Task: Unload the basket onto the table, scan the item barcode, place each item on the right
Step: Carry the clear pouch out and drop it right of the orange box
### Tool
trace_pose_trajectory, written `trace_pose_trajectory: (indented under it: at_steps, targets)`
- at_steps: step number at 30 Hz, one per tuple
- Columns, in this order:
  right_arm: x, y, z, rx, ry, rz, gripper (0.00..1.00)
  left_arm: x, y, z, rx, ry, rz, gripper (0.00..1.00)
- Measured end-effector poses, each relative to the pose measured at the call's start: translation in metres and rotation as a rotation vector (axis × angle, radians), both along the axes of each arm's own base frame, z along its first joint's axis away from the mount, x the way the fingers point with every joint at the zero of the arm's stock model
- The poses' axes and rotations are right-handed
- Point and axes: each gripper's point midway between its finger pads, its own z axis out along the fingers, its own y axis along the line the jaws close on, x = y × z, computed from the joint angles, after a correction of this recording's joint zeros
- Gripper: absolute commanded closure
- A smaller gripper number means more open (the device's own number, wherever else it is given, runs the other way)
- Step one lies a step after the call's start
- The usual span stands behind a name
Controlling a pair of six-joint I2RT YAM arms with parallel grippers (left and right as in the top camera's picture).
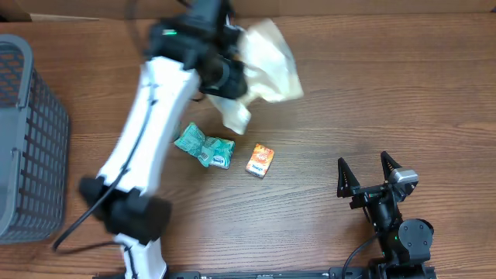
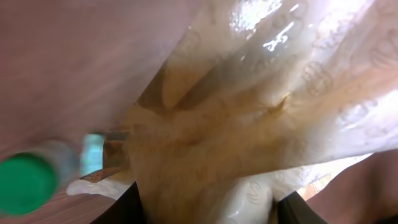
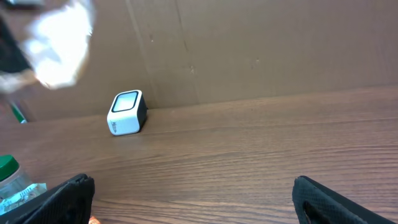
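Overhead: pale beige packet [image 1: 270,63] crumpled, glossy, translucent; left claw [image 1: 231,77] grips it.

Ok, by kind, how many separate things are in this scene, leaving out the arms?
translucent cream plastic bag: 1
crumpled teal foil packet: 1
small orange carton: 1
clear green-capped bottle: 1
white cube-shaped scanner: 1
grey mesh basket: 1
Total: 6
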Motion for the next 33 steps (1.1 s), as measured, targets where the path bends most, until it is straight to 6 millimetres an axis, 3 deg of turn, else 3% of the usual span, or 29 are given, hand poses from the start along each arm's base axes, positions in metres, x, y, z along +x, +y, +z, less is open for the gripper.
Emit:
trace_pose_trajectory:
  at_steps: [5, 10, 22, 33]
  targets:
    - [0.0, 0.0, 0.0, 0.0, 0.0, 0.0, 0.0, -0.011, -0.045, -0.06, 0.041, 0.137, -0.1, 0.66]
    - [0.0, 0.0, 0.0, 0.0, 0.0, 0.0, 0.0, -0.018, -0.069, -0.101, 0.058, 0.225, -0.148, 0.66]
    - [0.0, 0.0, 0.0, 0.0, 0.0, 0.0, 0.0, -0.019, -0.09, -0.135, 0.011, 0.298, -0.169, 0.62]
    - [0.0, 0.0, 0.0, 0.0, 0.0, 0.0, 0.0, -0.021, -0.122, -0.161, 0.004, 0.277, -0.227, 0.56]
